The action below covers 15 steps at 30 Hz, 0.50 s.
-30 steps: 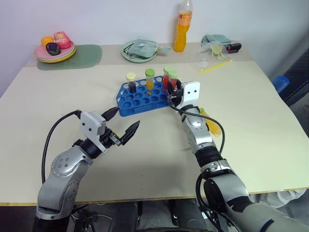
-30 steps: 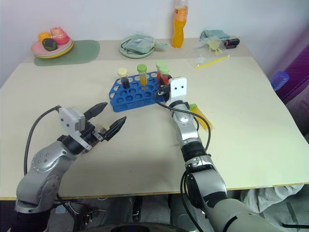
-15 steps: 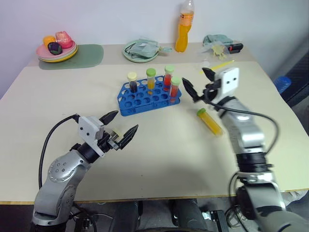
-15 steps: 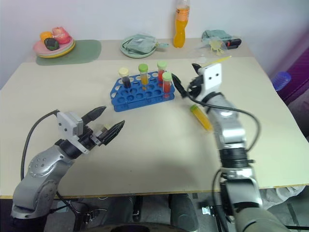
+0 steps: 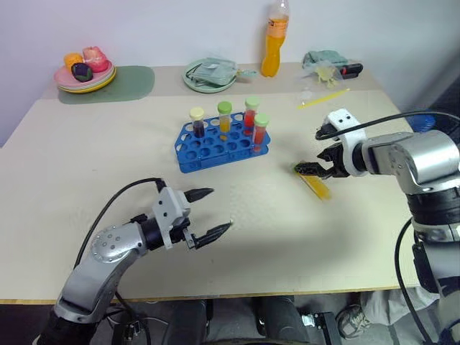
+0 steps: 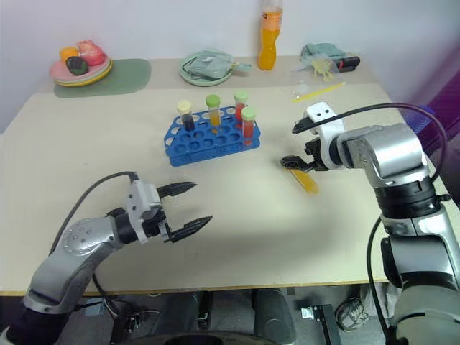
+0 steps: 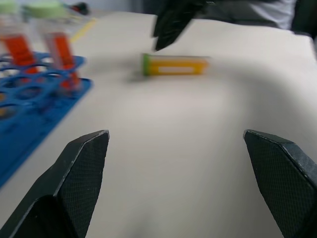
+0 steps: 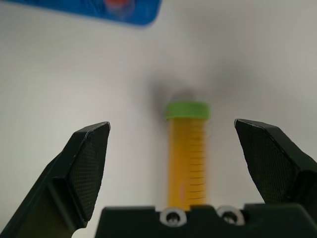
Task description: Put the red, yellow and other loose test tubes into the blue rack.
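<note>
Two grippers, both spread wide and holding nothing. Right gripper [image 5: 314, 151] points down at a slant over the loose yellow-orange tube [image 5: 314, 182], green cap end nearest its fingertips; right wrist view has the tube lying flat on the worktop [image 5: 93, 144] between the two open fingers [image 8: 86, 168], not touched by either. Lower finger tip sits just above the tube's cap in the head views, contact cannot be told. Left gripper [image 5: 213, 212] is level above the near part of the worktop, pointing toward the right, well apart from everything; left wrist view looks along its fingers at the lying tube and the rack corner.

Blue rack [image 5: 215, 147] stands mid-worktop, left of the loose tube and apart from it. Four tubes upright in its far rows: dark maroon tube [image 5: 197, 123] with pale-yellow cap, yellow-orange racked tube [image 5: 224, 119] with green cap, two red-orange tubes [image 5: 250, 118] with green caps, one at the right end corner.

Far edge: orange drink bottle [image 5: 271, 44], round green plate [image 5: 207, 75] with a pouch on it, stacked plates with toy food [image 5: 84, 70] on a green mat [image 5: 122, 83], yellow straw-like stick [image 5: 323, 98].
</note>
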{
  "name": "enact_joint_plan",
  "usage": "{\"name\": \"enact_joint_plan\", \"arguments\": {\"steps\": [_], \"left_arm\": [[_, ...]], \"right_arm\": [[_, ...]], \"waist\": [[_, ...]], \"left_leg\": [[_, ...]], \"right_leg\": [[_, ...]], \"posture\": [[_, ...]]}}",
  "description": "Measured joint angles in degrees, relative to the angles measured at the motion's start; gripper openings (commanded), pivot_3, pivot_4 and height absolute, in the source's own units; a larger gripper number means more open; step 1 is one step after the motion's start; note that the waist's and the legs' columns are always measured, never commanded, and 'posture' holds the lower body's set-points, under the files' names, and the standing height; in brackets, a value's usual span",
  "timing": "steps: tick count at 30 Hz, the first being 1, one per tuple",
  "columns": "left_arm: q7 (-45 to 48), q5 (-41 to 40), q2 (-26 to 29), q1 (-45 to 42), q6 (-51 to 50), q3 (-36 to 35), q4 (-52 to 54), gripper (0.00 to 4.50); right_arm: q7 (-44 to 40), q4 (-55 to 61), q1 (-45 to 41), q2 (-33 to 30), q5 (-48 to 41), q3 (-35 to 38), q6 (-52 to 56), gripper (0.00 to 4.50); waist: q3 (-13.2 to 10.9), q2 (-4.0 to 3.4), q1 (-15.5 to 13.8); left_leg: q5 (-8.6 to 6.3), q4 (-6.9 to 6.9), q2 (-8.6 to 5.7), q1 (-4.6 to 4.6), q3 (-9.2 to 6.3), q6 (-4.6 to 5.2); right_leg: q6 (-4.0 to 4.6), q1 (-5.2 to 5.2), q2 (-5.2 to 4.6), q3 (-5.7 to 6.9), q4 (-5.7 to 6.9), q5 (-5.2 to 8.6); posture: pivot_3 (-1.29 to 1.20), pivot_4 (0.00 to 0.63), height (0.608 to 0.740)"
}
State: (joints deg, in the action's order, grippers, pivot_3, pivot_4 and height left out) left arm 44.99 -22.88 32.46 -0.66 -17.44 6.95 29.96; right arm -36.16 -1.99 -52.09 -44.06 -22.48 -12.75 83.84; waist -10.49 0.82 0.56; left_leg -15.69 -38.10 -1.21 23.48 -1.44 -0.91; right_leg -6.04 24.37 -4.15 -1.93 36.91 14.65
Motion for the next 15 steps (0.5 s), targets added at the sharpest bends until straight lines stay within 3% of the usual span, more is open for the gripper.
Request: {"name": "enact_joint_plan", "arguments": {"steps": [11,15], "left_arm": [[-1.4,0.29,-1.15,-1.26,0.04,0.85,0.04,4.5],[-1.73,0.27,-1.14,-0.8,0.04,0.64,0.07,4.5]], "right_arm": [[-2.02,-7.51,-2.63,-1.19,3.57,-11.19,-0.66,4.46],[-2.86,-9.68,-2.96,-1.19,4.88,-12.34,-2.81,3.18]], "waist": [[0.0,0.0,0.21],[0.0,-0.01,0.21]], "left_leg": [[-0.02,0.01,0.02,0.01,-0.01,0.03],[-0.02,0.01,0.01,0.01,0.0,0.03]], "right_leg": [[-0.13,0.01,0.03,0.03,-0.03,-0.07],[-0.13,0.01,0.04,0.03,-0.03,-0.07]], "posture": [[0.0,0.15,0.729],[0.0,0.15,0.729]]}}
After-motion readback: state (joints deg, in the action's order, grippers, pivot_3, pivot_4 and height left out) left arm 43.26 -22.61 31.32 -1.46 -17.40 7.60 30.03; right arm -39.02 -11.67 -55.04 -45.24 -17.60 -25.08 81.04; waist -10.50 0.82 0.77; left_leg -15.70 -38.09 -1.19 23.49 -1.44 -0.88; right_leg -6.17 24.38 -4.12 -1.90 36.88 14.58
